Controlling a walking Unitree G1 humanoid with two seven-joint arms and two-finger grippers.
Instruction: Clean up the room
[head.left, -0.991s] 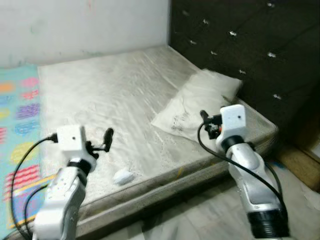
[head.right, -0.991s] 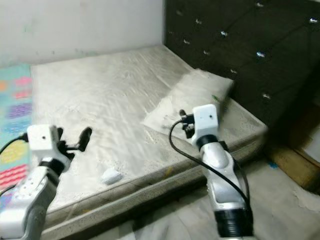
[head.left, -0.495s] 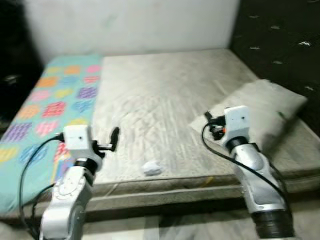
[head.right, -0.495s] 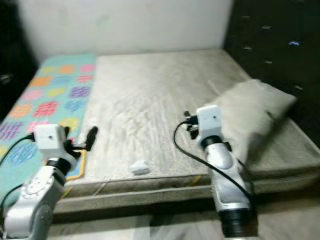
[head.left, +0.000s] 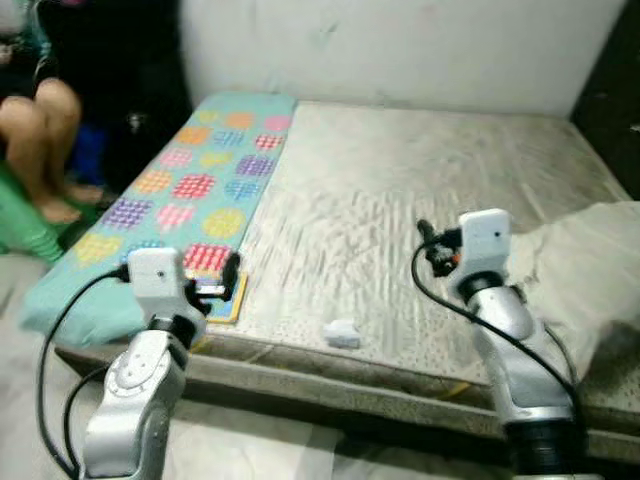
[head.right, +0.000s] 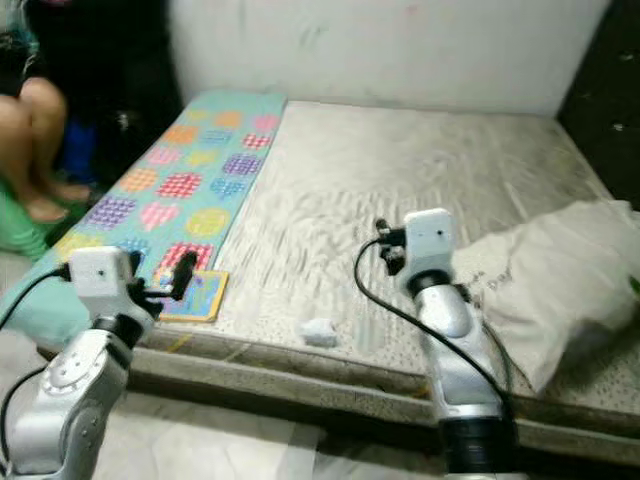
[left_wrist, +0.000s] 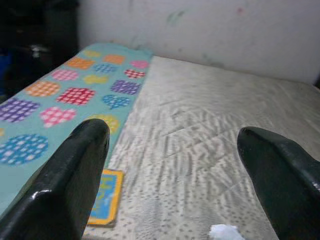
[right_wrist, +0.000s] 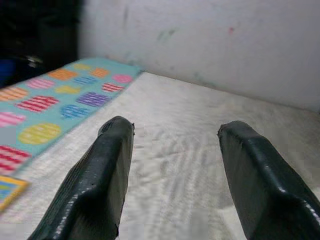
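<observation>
Fingers of the left gripper (left_wrist: 172, 175) and right gripper (right_wrist: 172, 175) are spread wide, holding nothing, above the mattress (head.left: 420, 190). Crumpled tissue (head.left: 342, 334) lies near the front edge, between them. Beside it: patterned blanket (head.left: 190, 185), small book (head.right: 190, 295), pillow (head.right: 560, 275).

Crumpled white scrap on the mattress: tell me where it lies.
The crumpled white scrap lies near the front edge of the bare grey mattress, between the two arms, to the right of the small yellow-bordered card beside the teal patterned blanket.
</observation>
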